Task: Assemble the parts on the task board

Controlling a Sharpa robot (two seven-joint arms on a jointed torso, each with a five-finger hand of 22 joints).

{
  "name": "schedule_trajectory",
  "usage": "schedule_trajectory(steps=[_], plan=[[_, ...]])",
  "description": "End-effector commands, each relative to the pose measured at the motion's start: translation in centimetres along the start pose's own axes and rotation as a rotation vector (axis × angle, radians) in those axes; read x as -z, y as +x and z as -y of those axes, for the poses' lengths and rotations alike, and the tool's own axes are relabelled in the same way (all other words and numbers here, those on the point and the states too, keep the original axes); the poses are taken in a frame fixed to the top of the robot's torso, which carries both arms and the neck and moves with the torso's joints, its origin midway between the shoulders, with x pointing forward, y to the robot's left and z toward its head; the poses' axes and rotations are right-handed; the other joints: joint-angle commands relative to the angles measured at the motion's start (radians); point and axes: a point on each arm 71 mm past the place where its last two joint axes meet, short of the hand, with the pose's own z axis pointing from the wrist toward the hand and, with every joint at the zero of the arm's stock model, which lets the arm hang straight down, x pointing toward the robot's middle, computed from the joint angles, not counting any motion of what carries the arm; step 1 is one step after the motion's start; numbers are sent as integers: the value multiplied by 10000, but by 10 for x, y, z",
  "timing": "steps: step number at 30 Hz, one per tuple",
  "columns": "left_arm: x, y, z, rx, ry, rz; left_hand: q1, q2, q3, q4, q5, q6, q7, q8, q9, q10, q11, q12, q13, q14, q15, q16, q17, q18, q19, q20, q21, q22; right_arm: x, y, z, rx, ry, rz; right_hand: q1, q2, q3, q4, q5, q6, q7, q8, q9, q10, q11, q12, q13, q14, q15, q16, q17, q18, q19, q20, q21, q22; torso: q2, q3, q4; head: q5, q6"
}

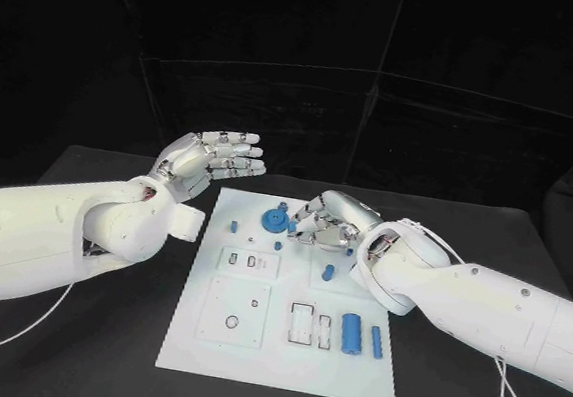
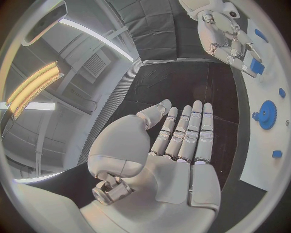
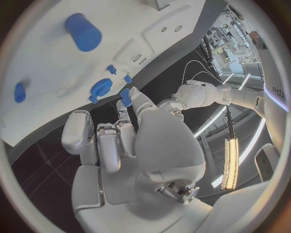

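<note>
The white board (image 1: 286,350) lies mid-bench, with a blue gear (image 1: 275,221) near its far edge and blue pegs (image 1: 349,331) at its near right. The right robot hand (image 1: 327,220) hovers over the board beside the gear, fingers curled, pinching a small blue part (image 3: 126,96). The left robot hand (image 1: 209,160) is raised off the board's far left corner, fingers straight and together, holding nothing. The bench (image 1: 89,351) is black, backed by dark curtains.

left hand (image 2: 176,160) spread flat, blue gear (image 2: 267,114) on task board (image 2: 257,165)
</note>
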Motion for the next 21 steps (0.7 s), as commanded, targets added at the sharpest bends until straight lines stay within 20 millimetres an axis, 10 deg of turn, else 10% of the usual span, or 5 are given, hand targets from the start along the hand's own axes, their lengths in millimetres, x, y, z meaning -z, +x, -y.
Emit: schedule_trajectory(steps=[1, 21], plan=[[-1, 0, 2, 8, 82, -73, -84, -24, 65, -20, 28, -63, 895, 37, -4, 24, 3, 68, -7, 40, -12, 69, -13, 180, 55, 13, -49, -11, -5, 5, -6, 703, 162, -347, 39, 116, 55, 0, 53, 112, -6, 67, 6, 66, -29, 41, 843, 903, -43, 31, 2003, -194, 27, -82, 34, 4, -12, -14, 13, 101, -28], [-1, 2, 2, 23, 90, -110, -84, -24, 65, -20, 28, -63, 895, 37, -4, 24, 3, 68, -7, 40, -12, 69, -13, 180, 55, 13, -49, -11, -22, 35, -37, 2006, 184, -1230, 8, 101, 66, 3, 34, 95, 3, 38, -5, 60, -27, 29, 835, 902, -50, 28, 1995, -194, 27, -92, 34, 2, 3, 11, -9, 274, -186]])
